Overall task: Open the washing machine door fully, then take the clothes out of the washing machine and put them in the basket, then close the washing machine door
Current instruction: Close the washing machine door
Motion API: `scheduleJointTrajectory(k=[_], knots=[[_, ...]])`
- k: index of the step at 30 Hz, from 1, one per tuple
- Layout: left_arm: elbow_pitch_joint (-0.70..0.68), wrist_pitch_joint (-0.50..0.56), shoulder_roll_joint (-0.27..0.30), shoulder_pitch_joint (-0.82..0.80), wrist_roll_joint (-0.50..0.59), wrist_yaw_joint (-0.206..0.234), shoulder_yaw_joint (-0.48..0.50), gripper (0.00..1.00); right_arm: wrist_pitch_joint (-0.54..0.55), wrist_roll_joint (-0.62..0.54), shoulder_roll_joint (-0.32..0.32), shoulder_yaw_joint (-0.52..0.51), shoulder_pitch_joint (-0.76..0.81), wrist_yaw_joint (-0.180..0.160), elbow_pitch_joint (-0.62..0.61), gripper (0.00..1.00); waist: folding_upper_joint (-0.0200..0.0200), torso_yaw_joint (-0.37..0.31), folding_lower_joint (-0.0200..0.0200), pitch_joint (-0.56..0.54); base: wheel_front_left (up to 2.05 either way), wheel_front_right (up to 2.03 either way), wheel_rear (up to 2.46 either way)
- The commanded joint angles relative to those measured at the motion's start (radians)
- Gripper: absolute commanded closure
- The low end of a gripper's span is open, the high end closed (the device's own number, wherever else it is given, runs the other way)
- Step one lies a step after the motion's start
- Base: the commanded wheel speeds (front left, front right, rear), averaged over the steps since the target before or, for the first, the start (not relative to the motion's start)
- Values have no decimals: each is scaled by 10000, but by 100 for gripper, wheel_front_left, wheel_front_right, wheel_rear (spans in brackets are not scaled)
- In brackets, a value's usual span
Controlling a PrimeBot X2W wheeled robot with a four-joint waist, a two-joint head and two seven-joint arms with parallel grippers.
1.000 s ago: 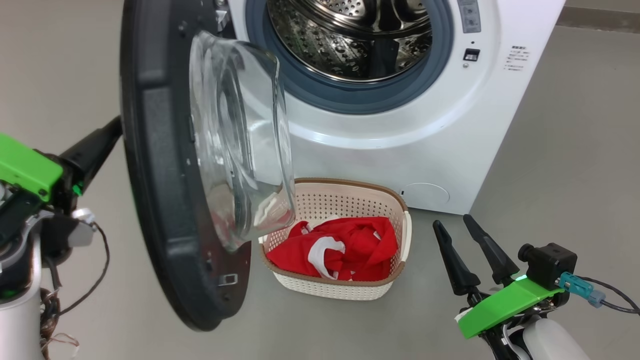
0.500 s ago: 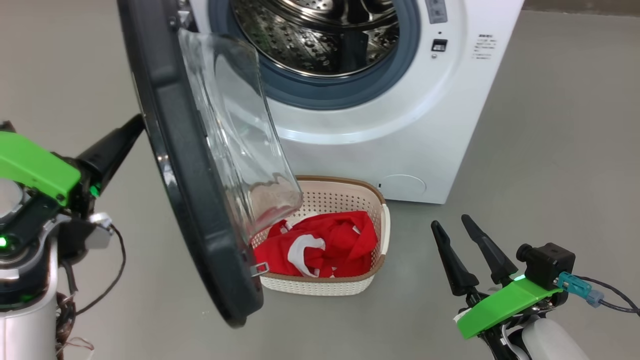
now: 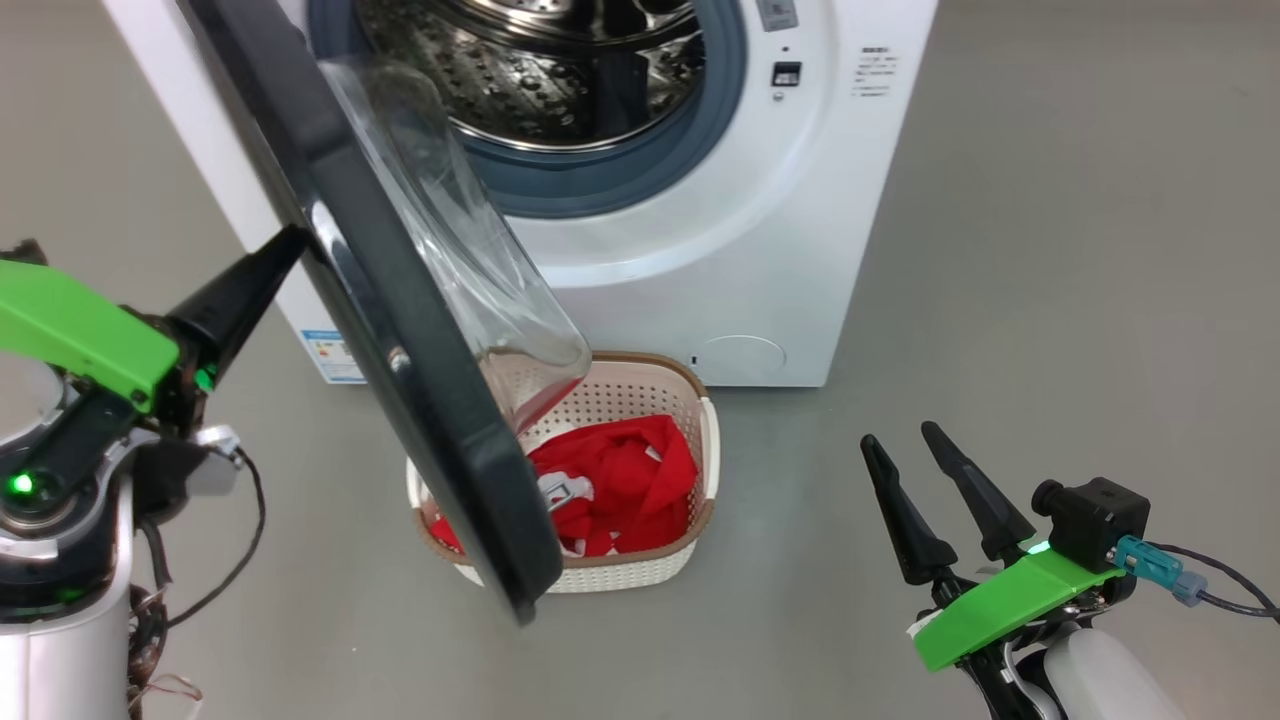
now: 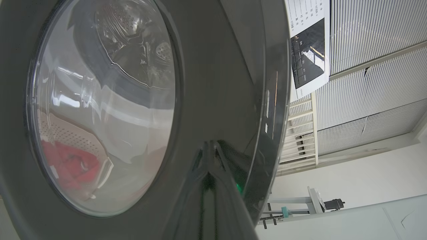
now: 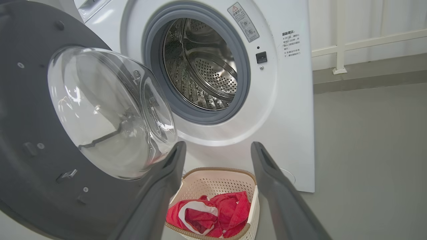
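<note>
Bare grey floor (image 3: 1050,250) lies open ahead of my right gripper (image 3: 899,436) and out to its right, as far as the right corner of the washing machine (image 3: 760,260). That gripper hangs low with its two fingers spread wide and nothing between them.

I count one machine, one washing machine door (image 3: 400,350), one basket (image 3: 620,572) and one heap of red clothes (image 3: 625,480). I cannot tell how many garments are in the heap.

The basket sits on the floor ahead and to the left of the right gripper, well apart from it and just in front of the machine. Its long side seems to run across the machine's front. The clothes lie inside it.

The door stands partway open, nearly edge-on to me. Its glass bowl (image 5: 110,113) faces the drum (image 3: 540,70), and its lower edge hangs over the basket's left part.

My left gripper (image 3: 290,242) is closed, fingers together. Its tip is against the door's glossy outer face near the rim, pointing at the door.
</note>
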Motion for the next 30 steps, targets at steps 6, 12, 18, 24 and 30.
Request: scheduleJointTrajectory(k=[6, 12, 18, 24, 30], knots=[[-225, -55, 71, -484, 80, -189, 64, 100, -120, -7, 27, 179, -317, 16, -246, 0, -1, -547, 0, 101, 0, 0, 0], [-24, -205, -3, -708, 185, -224, 34, 100, -120, -25, 82, 114, -366, 16, -263, 0, -1, -995, 0, 143, 0, 0, 0], [140, -378, 19, -843, 344, -275, 48, 100, -120, -46, 102, 9, -404, 16, -299, 0, -1, -1531, 0, 256, 0, 0, 0], [332, -578, 34, -989, 453, -408, 131, 100, -120, -64, 121, -17, -441, 16, -344, 0, -1, -2049, 0, 416, 0, 0, 0], [509, -705, 45, -1162, 541, -536, 146, 100, -120, -79, 121, -32, -494, 16, -384, 0, -1, -2521, 0, 563, 0, 0, 0]])
